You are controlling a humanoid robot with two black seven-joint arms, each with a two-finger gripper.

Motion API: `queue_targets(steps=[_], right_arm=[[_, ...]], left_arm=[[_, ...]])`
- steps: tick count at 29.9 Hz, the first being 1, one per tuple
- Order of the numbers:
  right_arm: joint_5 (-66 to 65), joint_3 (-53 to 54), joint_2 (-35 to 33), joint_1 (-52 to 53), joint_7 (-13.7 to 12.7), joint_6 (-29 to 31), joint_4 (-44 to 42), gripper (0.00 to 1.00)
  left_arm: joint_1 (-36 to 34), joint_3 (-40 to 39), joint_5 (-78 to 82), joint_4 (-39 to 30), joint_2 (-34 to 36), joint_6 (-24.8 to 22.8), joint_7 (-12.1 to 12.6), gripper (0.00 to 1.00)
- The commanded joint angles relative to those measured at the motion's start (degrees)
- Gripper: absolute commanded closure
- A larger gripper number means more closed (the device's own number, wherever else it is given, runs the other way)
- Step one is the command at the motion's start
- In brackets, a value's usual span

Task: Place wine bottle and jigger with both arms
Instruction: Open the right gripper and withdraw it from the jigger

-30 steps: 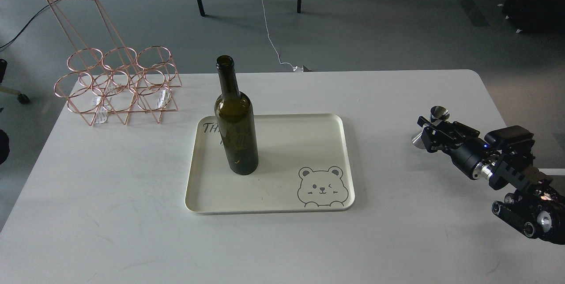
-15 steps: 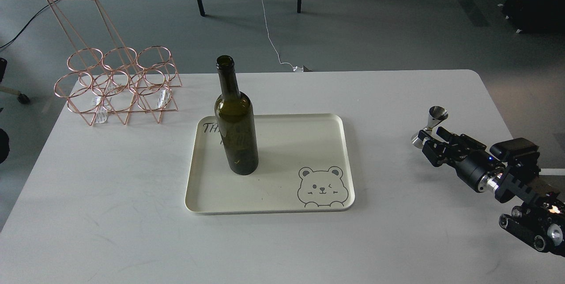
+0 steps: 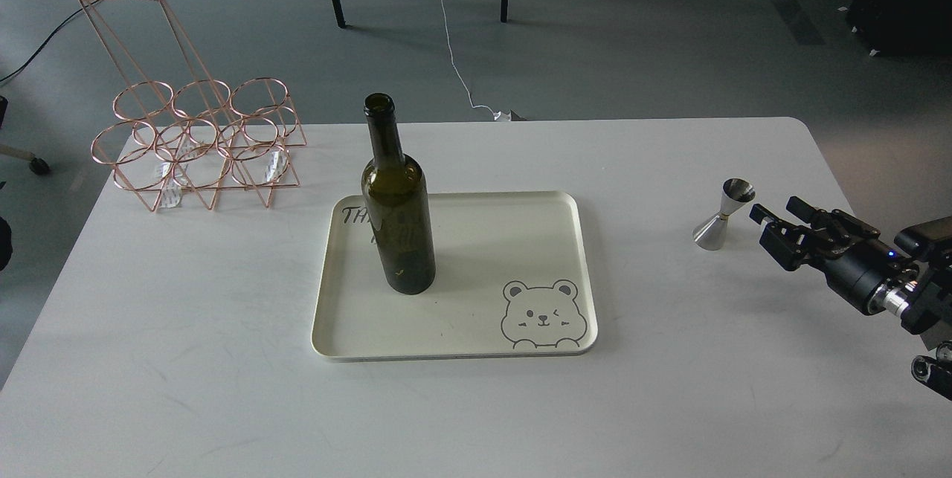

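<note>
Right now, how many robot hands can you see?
1. The right gripper hangs over the table's right side, just right of the jigger, not touching it. The left one is out of view.

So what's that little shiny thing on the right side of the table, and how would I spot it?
Start at the cream tray with the bear drawing in the middle of the white table, then look right, past its edge. There the jigger stands alone on the bare tabletop, just ahead of the black right gripper. It is small, silver and hourglass-shaped, unlike the tall dark green wine bottle on the tray.
</note>
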Motion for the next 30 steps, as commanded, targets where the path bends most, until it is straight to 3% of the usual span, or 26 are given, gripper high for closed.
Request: queue_targets(steps=[1,7,13,21,30], right_arm=[[0.86,0.67,-2.58,0.09,0.00,0.01,3.62,0.33],[7.89,4.10,-6.53,4.20,0.00,0.01,10.57,0.30],[17.37,4.27,-6.54,15.37,0.00,0.01,10.05,0.28],[40.84,4.98,-3.12,27.06,0.00,0.01,7.86,0.26],[57.98,10.69,4.09,27.42,0.00,15.69,-1.81,0.24]], left_arm=[[0.00,0.00,-0.09,-0.03,0.09,0.00,0.00,0.01],[0.00,0.35,0.09,-0.47,1.84,0.00,0.00,0.01],[0.09,0.88,1.40,-3.10,3.87,0.00,0.00,0.01],[0.09,0.88,9.74,-13.55,10.27,0.00,0.00,0.01],[-0.35,0.71,26.78,-29.63,16.16,0.00,0.00,0.02]])
